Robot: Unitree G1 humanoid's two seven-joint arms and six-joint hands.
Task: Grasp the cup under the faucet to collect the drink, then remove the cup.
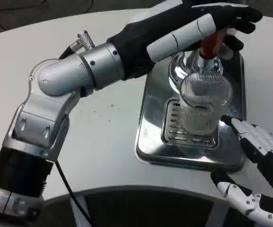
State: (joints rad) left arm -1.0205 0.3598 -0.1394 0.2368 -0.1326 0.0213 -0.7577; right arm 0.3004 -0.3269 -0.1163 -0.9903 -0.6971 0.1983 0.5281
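so the ribbed clear cup (pixel 205 105) is parked on the drip grille (pixel 178 132) of the shiny dispenser tray (pixel 150 123), right under the faucet (pixel 193 64), which is where it needs to sit to catch the drink. The left hand (pixel 200 23) reaches across with its fingers wrapped round the red tap handle (pixel 211 45), I'd guess to work it. The right hand (pixel 257 144) waits just beside the cup, fingers spread, fingertips near the glass, holding nothing yet

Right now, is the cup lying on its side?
No, the cup stands upright on the drip tray beneath the faucet.
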